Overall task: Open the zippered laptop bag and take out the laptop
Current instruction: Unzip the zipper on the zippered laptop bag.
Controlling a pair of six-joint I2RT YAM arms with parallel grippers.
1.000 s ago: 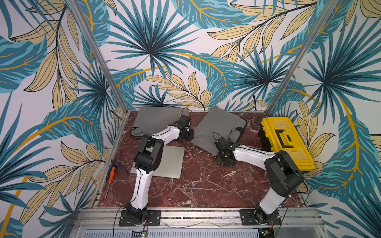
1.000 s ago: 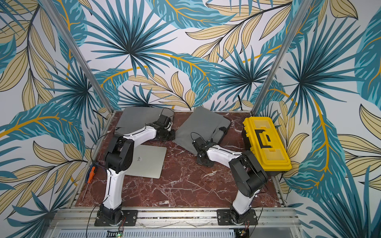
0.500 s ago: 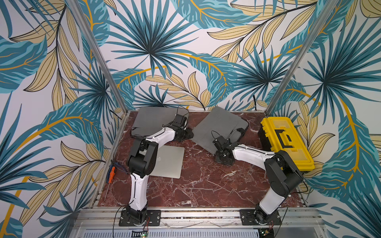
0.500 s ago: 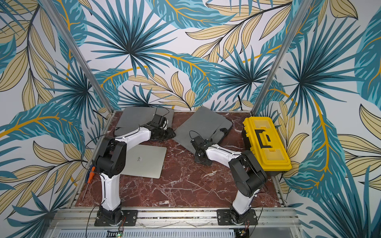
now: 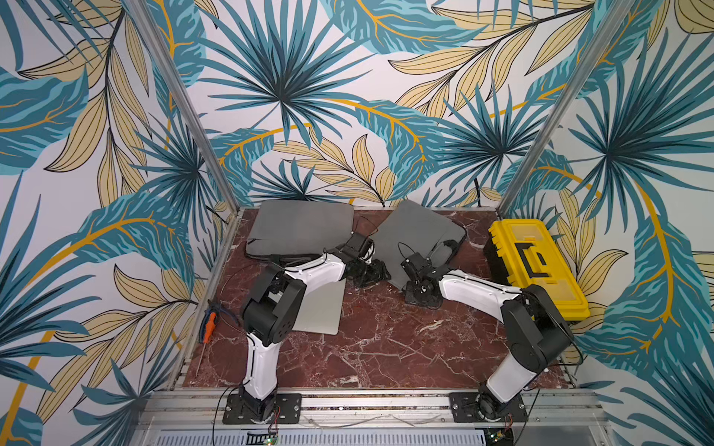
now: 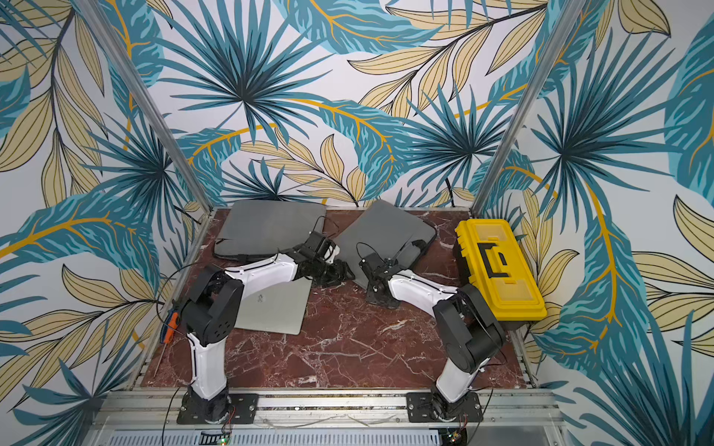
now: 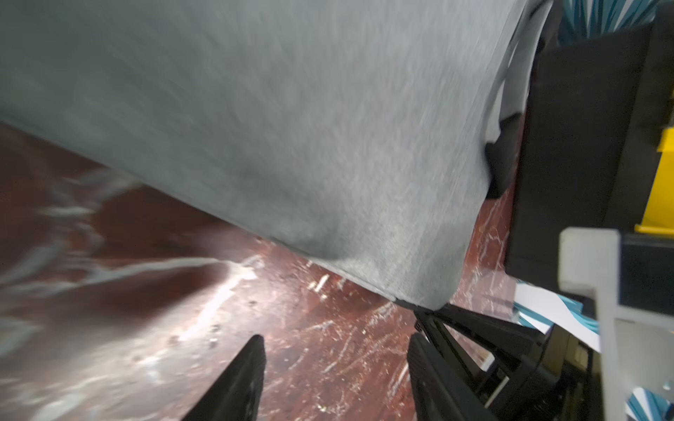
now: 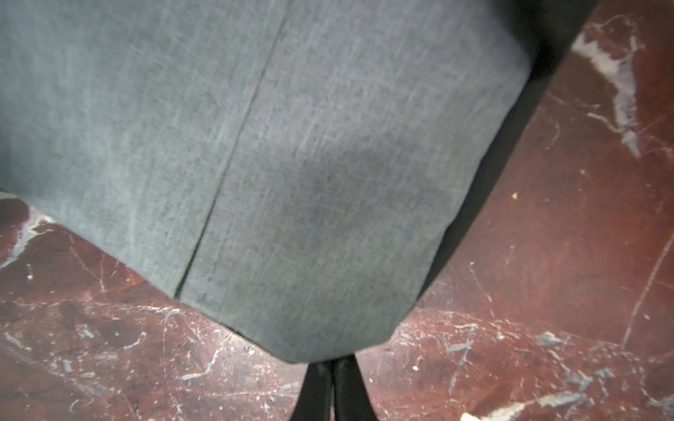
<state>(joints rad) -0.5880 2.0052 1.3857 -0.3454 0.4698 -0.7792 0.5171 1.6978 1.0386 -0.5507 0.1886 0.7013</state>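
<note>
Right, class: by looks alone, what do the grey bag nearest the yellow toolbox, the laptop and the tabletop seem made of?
Grey bag: woven fabric, matte; the weave and a stitched seam show close up.
Laptop: probably metal, satin silver, smooth and flat; plastic is possible.
Tabletop: glossy red-brown marble look with white veins; real stone or print, unclear.

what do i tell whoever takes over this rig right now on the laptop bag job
Left end effector: open, empty, low over the table beside the tilted grey bag.
Right end effector: shut at that bag's near corner; whether it pinches anything cannot be told.
Silver laptop: closed, flat on the table, partly under the left arm, outside both bags.
Second grey bag: flat at the back.
Done: a laptop is out.
Left: check whether the tilted bag is unzipped or holds anything; no view shows it.
</note>
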